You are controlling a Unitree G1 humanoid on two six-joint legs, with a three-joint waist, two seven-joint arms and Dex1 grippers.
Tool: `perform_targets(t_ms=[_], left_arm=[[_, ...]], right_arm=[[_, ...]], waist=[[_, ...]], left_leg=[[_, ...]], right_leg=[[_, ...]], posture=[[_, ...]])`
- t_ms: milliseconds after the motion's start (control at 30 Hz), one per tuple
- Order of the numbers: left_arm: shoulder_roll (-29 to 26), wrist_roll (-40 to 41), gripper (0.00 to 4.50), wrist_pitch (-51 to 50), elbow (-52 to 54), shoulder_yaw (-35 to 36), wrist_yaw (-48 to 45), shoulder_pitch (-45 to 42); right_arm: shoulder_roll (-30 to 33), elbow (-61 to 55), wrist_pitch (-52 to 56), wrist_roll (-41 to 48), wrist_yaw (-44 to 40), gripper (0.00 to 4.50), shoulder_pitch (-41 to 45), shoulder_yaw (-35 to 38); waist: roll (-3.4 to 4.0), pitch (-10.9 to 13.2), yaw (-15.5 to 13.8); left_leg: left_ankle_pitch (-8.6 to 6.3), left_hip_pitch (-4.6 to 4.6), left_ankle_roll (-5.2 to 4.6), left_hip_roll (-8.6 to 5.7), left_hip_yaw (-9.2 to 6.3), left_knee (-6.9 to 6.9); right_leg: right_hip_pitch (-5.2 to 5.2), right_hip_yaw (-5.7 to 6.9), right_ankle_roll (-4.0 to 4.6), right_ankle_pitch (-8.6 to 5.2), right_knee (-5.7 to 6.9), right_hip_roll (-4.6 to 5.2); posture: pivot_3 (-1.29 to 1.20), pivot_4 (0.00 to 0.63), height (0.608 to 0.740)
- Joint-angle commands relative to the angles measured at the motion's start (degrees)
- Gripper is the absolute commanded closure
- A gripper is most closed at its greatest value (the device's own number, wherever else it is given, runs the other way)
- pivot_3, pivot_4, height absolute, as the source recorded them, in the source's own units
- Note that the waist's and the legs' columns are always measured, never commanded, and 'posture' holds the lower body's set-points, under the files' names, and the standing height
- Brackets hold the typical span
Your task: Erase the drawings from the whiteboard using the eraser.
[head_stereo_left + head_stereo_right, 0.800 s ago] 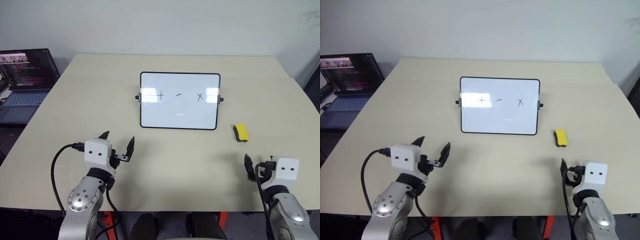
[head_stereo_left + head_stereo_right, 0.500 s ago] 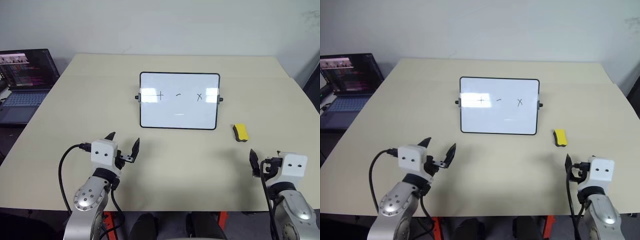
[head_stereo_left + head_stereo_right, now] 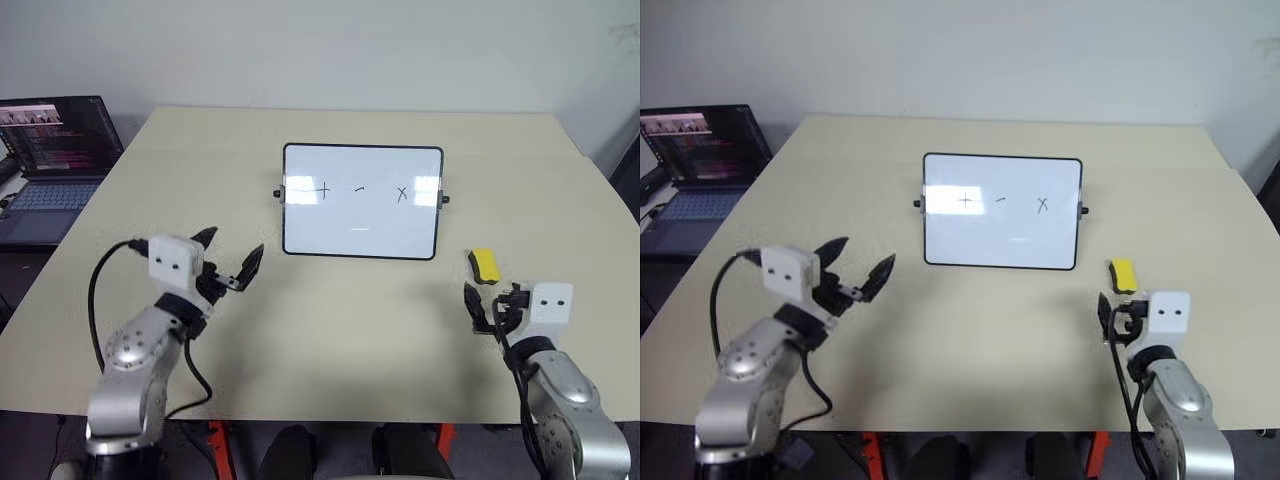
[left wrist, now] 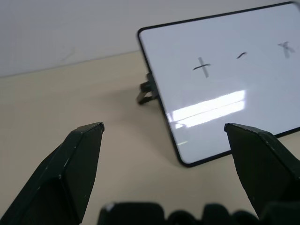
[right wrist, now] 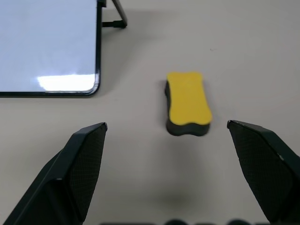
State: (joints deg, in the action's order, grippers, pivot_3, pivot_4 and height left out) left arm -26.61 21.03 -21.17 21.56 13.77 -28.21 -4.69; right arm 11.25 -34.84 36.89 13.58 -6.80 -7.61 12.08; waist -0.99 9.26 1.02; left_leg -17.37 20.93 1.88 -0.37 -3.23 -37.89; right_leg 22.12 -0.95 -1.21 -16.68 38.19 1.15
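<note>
**Reaching for the eraser, nothing wiped yet**

The board (image 3: 362,202) stands propped near the middle of the table (image 3: 330,330), and it serves as the landmark here. All three marks (image 3: 360,191) are on it in a row: a plus, a dash and an x, so no erasing has been done. The eraser (image 3: 484,265) lies flat on the table just off the board's lower right corner, yellow side up, apart from the frame.

The right gripper (image 3: 482,308) hovers nearer the robot than the eraser and close to it, fingers spread wide and empty; in its wrist view the eraser (image 5: 187,103) sits ahead between the two fingers. The left gripper (image 3: 228,268) is off the board's lower left corner, also open and holding nothing, pointed toward the board.

My reading is that the step in hand is the approach to pick up the eraser. The next move calls for the right gripper to advance and lower until its fingers straddle the eraser's narrow sides, then close. The left may be meant to steady the board, which looks light on its stand.
</note>
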Motion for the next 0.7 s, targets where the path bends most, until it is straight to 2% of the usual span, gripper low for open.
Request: perform_targets(t_ms=[33, 333, 433, 700], left_arm=[[-3.54, 5.94, 0.00, -2.84, 0.15, 0.72, -6.30, -3.02], [-15.05, 22.53, 0.00, -16.45, 2.11, 1.17, -21.08, -7.92], [-17.65, 23.58, 0.00, -16.98, 0.02, 0.90, -24.55, -10.23], [-21.80, 18.55, 0.00, -10.92, -5.73, -0.31, -32.51, -13.98]], right_arm=[[1.02, -1.57, 1.89, 1.25, 0.28, 0.02, 2.51, 1.52], [1.84, -0.29, 9.06, 2.75, 2.21, 0.02, 10.74, 2.14], [1.85, 0.84, 10.35, 2.27, 2.72, 0.02, 13.20, 1.41], [1.42, 3.78, 10.48, 1.67, 3.08, 0.02, 16.40, -0.10]], waist=[[0.00, 0.00, 0.07], [0.04, 0.03, 0.63], [0.04, 0.04, 0.65], [0.08, 0.07, 0.66]], left_leg=[[0.00, 0.00, 0.00, 0.01, 0.00, 0.01], [0.00, 0.04, 0.01, 0.03, -0.01, 0.05], [0.00, 0.03, 0.00, 0.02, 0.00, 0.04], [-0.01, 0.06, 0.00, 0.01, 0.02, 0.06]], right_leg=[[0.00, 0.01, 0.00, 0.00, 0.00, 0.00], [0.08, 0.00, 0.00, -0.01, -0.01, -0.01], [0.07, -0.01, 0.00, -0.01, 0.02, -0.01], [0.12, -0.03, 0.01, -0.02, -0.01, -0.02]], posture=[[0.00, 0.150, 0.740], [0.00, 0.150, 0.740], [0.00, 0.150, 0.740], [0.00, 0.150, 0.740]])
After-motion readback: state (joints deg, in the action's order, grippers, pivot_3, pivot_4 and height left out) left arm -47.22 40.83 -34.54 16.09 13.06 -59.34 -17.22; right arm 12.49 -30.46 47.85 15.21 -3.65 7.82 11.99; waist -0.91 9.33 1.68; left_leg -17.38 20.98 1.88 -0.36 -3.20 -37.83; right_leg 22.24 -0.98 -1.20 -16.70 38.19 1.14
